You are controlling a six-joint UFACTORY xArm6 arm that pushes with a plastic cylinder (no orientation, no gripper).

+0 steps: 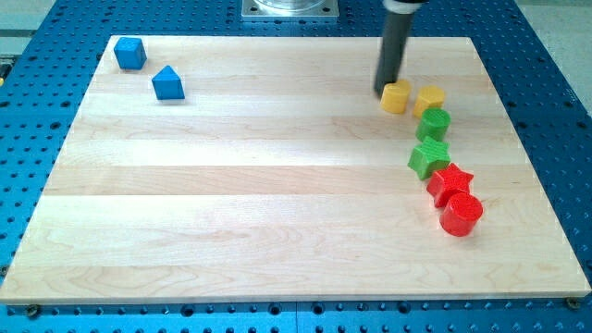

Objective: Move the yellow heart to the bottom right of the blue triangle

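My tip [386, 91] touches the yellow heart [396, 97] from the view's upper left, with the blue triangle [167, 84] far to the view's left.

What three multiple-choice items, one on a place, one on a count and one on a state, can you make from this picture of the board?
1. Where is the blue triangle?
A. the view's top left
B. the view's bottom right
C. the view's centre

2. How many red blocks are there?
A. one
B. two
C. four

3. How does my tip stand to the yellow heart?
A. far away, beside the blue cube
B. right against its upper left edge
C. resting on the green star

Key: 1 A, it sits near the blue cube. 2 B, a red star and a red cylinder. 3 B, the rod ends at the heart.
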